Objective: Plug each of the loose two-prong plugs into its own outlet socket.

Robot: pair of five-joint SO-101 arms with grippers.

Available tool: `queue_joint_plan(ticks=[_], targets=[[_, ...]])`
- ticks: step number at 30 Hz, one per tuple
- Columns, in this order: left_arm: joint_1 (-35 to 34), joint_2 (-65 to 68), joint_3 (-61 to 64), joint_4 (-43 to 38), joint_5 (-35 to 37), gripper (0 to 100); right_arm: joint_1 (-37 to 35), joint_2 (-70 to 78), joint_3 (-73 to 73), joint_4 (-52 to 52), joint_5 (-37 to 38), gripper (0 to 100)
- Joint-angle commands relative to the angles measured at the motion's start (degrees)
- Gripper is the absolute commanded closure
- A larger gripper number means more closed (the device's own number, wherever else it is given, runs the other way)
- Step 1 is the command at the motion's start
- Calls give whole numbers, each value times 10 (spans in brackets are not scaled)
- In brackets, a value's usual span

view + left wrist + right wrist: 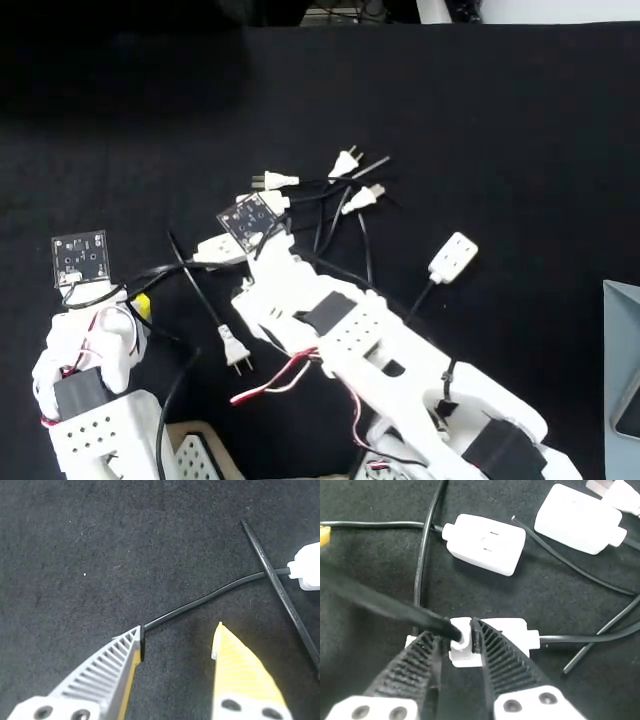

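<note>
My right gripper point(458, 631) is shut on a white two-prong plug point(460, 641), held against a white outlet socket point(507, 632) on the black cloth. The plug's black cable runs away past the fingers. A second socket point(485, 542) lies face up just beyond, its two slots bare; it also shows in the high view point(222, 250). Its cable point(200, 600) passes just ahead of the fingers of my left gripper point(177, 640), which stands open low over the cloth at the near left point(141, 304). Loose plugs lie at the middle back point(275, 181), point(345, 160), point(365, 197) and nearer the front point(235, 350).
Another socket point(453, 257) lies alone at the right on its cable. A third socket block point(580, 517) sits beyond the right gripper. Black cables point(340, 215) cross in a tangle at the centre. A grey tray edge point(620, 360) stands at the far right.
</note>
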Motion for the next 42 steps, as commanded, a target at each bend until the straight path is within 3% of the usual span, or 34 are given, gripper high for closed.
queue_joint_plan(ticks=[1,19,24,29,42], targets=[[-1,-5,-2,3,4,769,0,3,1,18,6,987],[0,-5,-1,2,4,769,1,6,0,48,28,987],[0,-5,-1,2,4,769,0,7,-1,47,90,987],[0,-5,-1,2,4,769,-1,7,-24,81,98,987],[0,-6,6,-2,4,769,-3,196,-128,132,98,987]])
